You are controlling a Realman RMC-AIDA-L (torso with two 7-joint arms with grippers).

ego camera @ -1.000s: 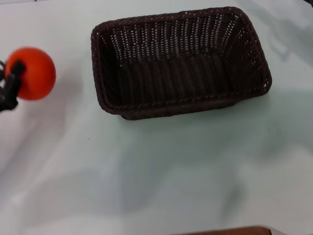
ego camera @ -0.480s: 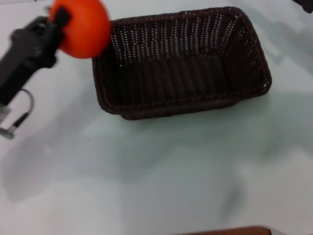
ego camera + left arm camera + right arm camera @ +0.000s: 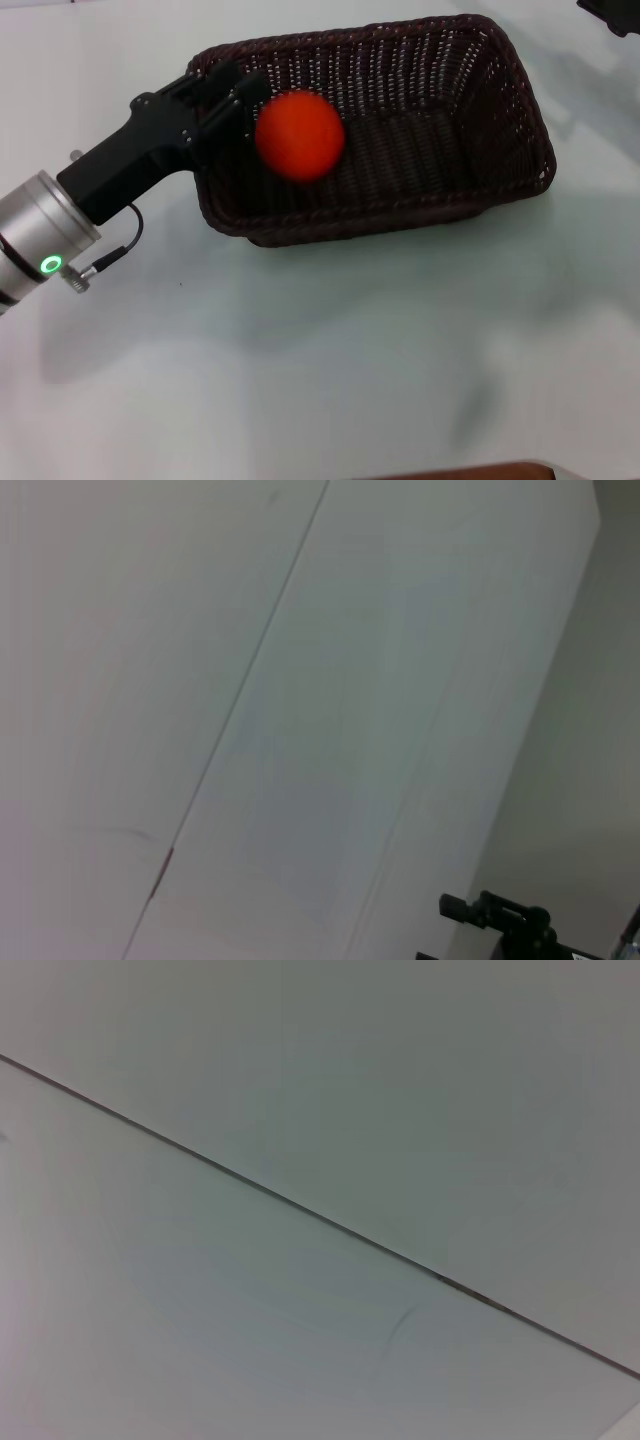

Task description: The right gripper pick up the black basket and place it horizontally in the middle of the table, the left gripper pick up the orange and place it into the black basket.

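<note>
A white table fills the head view. On it, in the upper centre of the frame, sits the black basket, lying lengthwise across the view with its open top facing up. From the left edge a silver and black arm reaches diagonally up to the basket's left end, and the left gripper is over the near left rim, having let go of the orange, which is dropping into the basket's left half, apparently not yet resting on the woven floor. A dark bit of the right arm shows in the upper right corner; the right gripper itself is out of view. Both wrist views show mostly pale blank surfaces. The basket looks placed, so step 2 is in hand: delivering the orange. The next move likely calls for lifting clear of the rim.
</note>
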